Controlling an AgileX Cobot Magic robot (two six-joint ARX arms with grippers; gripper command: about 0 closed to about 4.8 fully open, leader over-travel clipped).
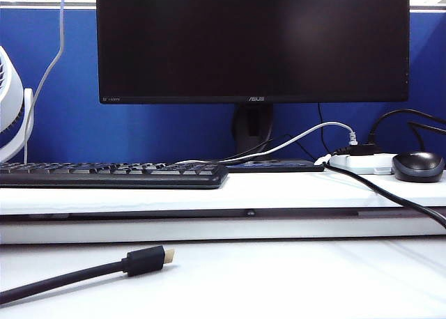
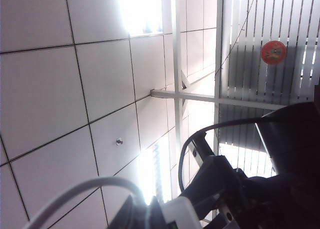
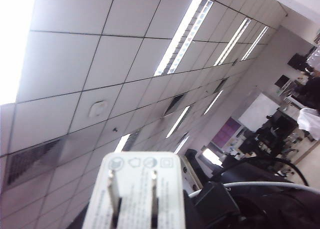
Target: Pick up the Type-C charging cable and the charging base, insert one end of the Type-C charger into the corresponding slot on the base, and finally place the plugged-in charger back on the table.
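- Your right claw (image 3: pixel 150 209) is pinching the charging base (image 3: pixel 137 189): white block, two metal prongs facing the camera.
- Your left claw (image 2: pixel 165 216) is sitting pressed together on the thin white Type-C charging cable (image 2: pixel 75 191).

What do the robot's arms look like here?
Both wrist views show only black, blocky arm parts, one with a thin black cable looping over it. The end effectors' fingers are unclear; the exterior view shows no arm.
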